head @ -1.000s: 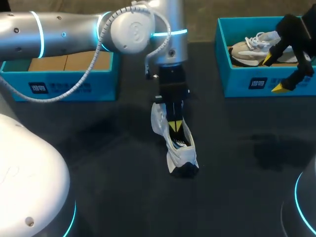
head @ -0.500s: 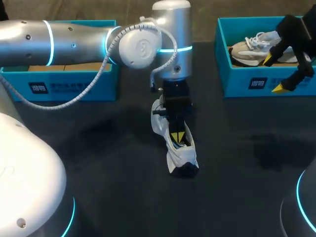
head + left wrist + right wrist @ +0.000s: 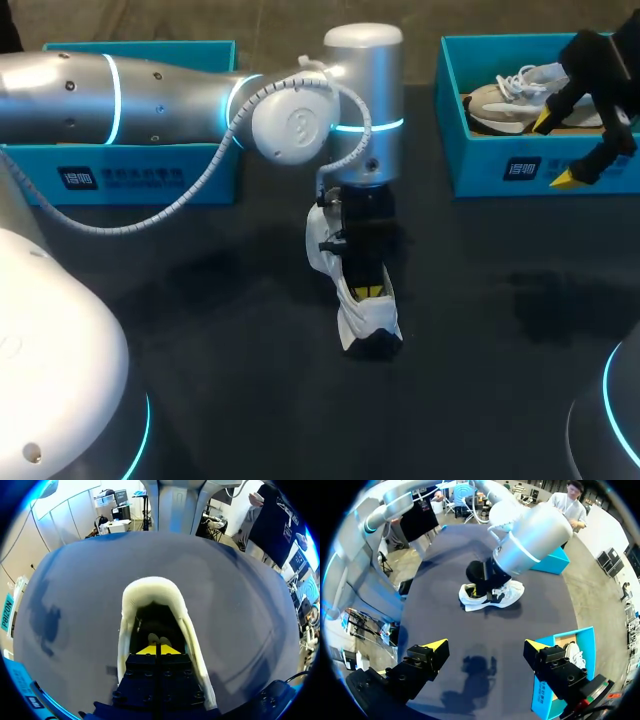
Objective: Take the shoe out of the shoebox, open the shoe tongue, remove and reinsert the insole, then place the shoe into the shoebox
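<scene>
The white shoe (image 3: 367,322) lay on the dark table (image 3: 230,390) near its middle, well apart from both boxes, with its dark end nearest the robot and its opening facing up. The left gripper (image 3: 367,292) came down at a slant from above into that opening. In the left wrist view its fingers stood inside the shoe (image 3: 126,630), and the pale padded collar curved around and ahead of the left gripper (image 3: 158,650). The two yellow tips were pressed together with no gap between them. A small pale patch showed on the dark floor of the shoe just ahead of the tips, but I could not tell whether anything thin was pinched between them.

Farther back, the left shoebox (image 3: 150,178) sat at the table's far left, partly behind the left arm. The right shoebox (image 3: 500,170) sat at the far right with a second, grey and white shoe (image 3: 497,103) inside. The right gripper (image 3: 556,150) hung over that box's front wall, its fingers spread wide with nothing between them. In the right wrist view, the shoe (image 3: 492,596) lay well ahead of the right gripper (image 3: 485,647).
</scene>
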`<action>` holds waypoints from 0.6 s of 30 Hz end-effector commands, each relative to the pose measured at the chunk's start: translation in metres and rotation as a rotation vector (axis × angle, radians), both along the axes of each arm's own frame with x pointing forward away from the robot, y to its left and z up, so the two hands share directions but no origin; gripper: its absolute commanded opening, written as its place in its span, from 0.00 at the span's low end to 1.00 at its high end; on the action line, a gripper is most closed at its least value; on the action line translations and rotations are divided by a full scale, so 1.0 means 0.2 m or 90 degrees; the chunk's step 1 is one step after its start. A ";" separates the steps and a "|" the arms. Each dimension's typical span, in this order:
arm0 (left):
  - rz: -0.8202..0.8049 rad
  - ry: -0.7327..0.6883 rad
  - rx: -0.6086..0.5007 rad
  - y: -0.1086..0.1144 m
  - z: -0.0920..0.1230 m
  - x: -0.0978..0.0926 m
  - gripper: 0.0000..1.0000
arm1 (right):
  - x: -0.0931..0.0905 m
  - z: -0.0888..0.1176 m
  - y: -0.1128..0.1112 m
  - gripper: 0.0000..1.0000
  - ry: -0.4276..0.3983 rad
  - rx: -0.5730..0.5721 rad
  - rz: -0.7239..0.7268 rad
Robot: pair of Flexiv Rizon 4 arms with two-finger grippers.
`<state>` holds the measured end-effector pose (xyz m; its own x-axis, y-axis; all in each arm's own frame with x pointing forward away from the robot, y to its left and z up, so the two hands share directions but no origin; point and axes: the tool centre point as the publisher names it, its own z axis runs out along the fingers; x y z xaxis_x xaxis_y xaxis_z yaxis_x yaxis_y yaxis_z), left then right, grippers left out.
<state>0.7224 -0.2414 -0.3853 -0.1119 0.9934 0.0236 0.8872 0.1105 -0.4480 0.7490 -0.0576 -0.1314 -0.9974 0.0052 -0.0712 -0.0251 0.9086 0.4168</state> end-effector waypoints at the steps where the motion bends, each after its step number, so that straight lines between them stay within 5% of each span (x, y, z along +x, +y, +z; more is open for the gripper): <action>1: 0.006 -0.006 -0.005 0.03 0.00 -0.02 0.00 | 0.01 0.00 0.00 1.00 0.002 -0.002 0.000; 18: 0.006 -0.003 0.007 0.03 -0.05 -0.02 0.00 | 0.01 0.00 0.00 1.00 0.002 -0.002 0.000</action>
